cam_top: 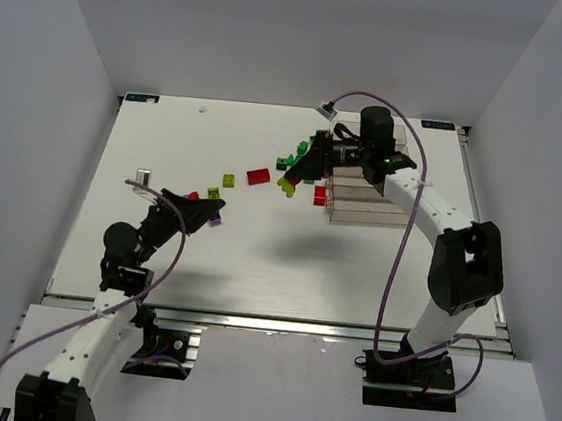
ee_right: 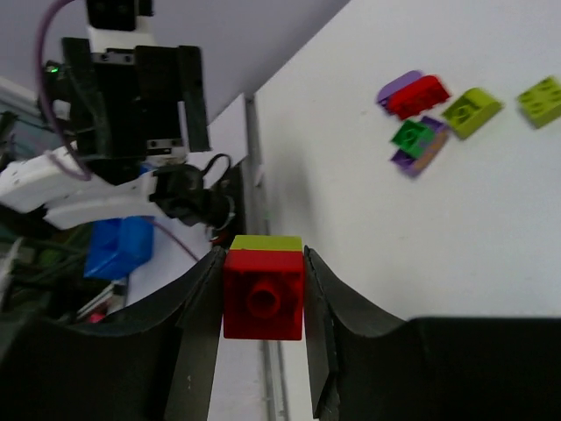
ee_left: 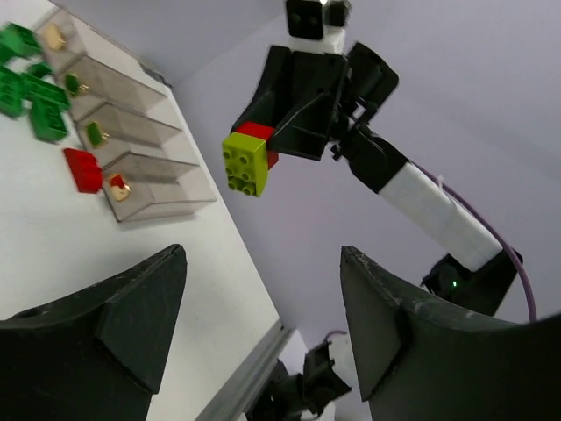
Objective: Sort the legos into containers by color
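Observation:
My right gripper (cam_top: pixel 295 177) is shut on a red brick stacked with a yellow-green brick (ee_right: pixel 263 294) and holds the pair above the table, left of the clear containers (cam_top: pixel 361 214). The left wrist view shows the held pair (ee_left: pixel 245 164) and the containers (ee_left: pixel 131 132). My left gripper (cam_top: pixel 210 211) is open and empty (ee_left: pixel 263 263), beside a small purple, red and yellow-green cluster (ee_right: pixel 412 92). Loose on the table are a red brick (cam_top: pixel 257 176), a yellow-green brick (cam_top: pixel 229 180), green bricks (cam_top: pixel 291 159) and another red brick (cam_top: pixel 320 195) next to the containers.
A small silvery camera sits on the left arm's wrist. Grey walls enclose the table on three sides. A metal rail (cam_top: pixel 269 320) runs along the near edge by the arm bases.

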You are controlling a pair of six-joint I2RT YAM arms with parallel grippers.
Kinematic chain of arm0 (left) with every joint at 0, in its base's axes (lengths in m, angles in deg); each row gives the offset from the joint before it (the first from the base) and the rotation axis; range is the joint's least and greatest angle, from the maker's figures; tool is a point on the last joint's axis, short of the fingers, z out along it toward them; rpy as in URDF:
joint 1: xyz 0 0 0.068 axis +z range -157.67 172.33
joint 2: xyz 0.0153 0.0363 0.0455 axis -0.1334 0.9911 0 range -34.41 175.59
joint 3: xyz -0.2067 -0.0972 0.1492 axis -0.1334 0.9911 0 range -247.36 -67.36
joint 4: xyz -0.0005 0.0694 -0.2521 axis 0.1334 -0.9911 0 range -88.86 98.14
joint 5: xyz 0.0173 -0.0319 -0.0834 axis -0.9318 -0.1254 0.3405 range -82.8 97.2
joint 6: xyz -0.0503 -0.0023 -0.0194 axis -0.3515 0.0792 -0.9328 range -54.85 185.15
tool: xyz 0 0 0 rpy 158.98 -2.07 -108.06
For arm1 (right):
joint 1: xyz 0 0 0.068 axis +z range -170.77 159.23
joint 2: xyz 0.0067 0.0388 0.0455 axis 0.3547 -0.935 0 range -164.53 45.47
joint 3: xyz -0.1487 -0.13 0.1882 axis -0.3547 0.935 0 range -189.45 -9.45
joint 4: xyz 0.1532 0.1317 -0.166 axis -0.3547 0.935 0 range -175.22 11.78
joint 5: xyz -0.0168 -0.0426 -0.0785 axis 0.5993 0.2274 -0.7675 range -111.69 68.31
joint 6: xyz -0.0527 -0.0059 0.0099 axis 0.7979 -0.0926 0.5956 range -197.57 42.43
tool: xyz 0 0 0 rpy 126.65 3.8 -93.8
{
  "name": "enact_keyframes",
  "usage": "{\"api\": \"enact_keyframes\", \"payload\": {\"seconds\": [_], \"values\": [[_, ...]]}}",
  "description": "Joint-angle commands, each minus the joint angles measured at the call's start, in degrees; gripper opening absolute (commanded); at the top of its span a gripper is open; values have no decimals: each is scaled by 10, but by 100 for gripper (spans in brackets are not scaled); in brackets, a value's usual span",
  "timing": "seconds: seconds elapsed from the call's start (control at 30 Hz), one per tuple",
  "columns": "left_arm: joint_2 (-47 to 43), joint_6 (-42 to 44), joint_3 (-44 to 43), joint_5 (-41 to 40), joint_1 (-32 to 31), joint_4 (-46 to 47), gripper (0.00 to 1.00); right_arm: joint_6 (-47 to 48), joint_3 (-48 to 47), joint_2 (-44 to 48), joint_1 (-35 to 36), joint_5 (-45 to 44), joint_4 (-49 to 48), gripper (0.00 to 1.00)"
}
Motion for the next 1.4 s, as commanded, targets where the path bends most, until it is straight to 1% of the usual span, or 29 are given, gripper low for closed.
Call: {"api": "enact_keyframes", "payload": {"seconds": [0.0,0.03,0.07,0.1,0.13,0.17,0.27,0.37,0.5,0.67,0.9,1.03,1.07,1.13,1.17,1.2,1.27,1.3,1.37], "values": [[75,-3,-37,25,-53,129,74,-152,35,32,10,64,-169,0],[91,3,-44,18,-72,131,71,-173,36,32,10,62,-178,0],[107,19,-49,-3,-110,133,71,-179,35,32,11,61,-190,0],[133,30,-60,-18,-130,130,71,-181,34,35,13,56,-191,0],[144,40,-68,-29,-147,125,74,-186,34,36,15,55,-194,0],[155,65,-75,-49,-175,116,79,-197,37,37,17,54,-205,0],[189,95,-96,-76,-206,103,86,-236,52,48,19,57,-242,0],[221,98,-111,-80,-215,119,89,-256,66,56,25,57,-259,0],[246,105,-126,-87,-219,122,89,-284,96,70,34,57,-296,0],[273,105,-137,-85,-221,138,89,-303,112,81,49,61,-316,0],[297,75,-138,-68,-224,195,85,-309,113,68,63,56,-331,0],[301,58,-128,-63,-229,234,78,-310,105,57,67,54,-335,0],[303,48,-126,-59,-229,245,69,-312,105,53,68,55,-336,0],[315,28,-119,-49,-229,287,60,-319,107,51,68,56,-346,0],[319,22,-117,-48,-229,298,54,-324,107,49,68,55,-350,0],[323,16,-114,-43,-229,324,53,-327,108,48,68,56,-358,0],[333,0,-108,-41,-229,346,50,-332,108,45,68,57,-363,0],[338,-4,-107,-39,-229,362,42,-335,109,46,68,57,-367,0],[346,-12,-108,-35,-229,378,34,-335,110,46,68,58,-368,0]]}}
